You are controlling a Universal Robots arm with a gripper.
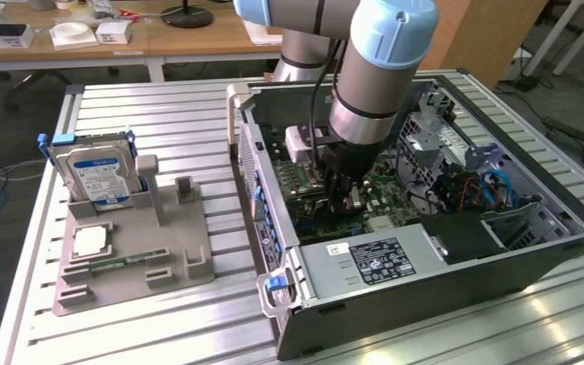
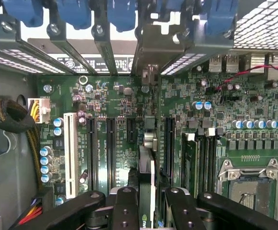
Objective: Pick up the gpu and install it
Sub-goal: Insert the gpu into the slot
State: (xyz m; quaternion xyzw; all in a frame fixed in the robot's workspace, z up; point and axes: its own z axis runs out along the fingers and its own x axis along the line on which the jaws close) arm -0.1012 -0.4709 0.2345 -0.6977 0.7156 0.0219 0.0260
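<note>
Arm plunges vertically into case, claw (image 2: pixel 147 203) gripping gpu (image 2: pixel 147 158) edgewise.

table (image 1: pixel 170 114): shiny ribbed metal
holder (image 1: pixel 185 262): dull grey plastic
computer case (image 1: pixel 535 262): dark matt metal
board (image 2: pixel 119 103): bumpy green

We cannot see the gripper's (image 1: pixel 341 199) fingertips in the exterior view; they sink among the motherboard's (image 1: pixel 394 190) parts, and the arm's wrist above them hides the board behind. In the wrist view the gpu (image 2: pixel 147 167) shows edge-on between the black fingers (image 2: pixel 125 211), so we cannot make out its fan face, and its near end is cut off by the picture's edge. Whether its lower edge sits in a slot (image 2: pixel 111 148) we cannot tell. The label print on the power supply (image 1: pixel 373 257) beside the gripper is too small for us to read.
</note>
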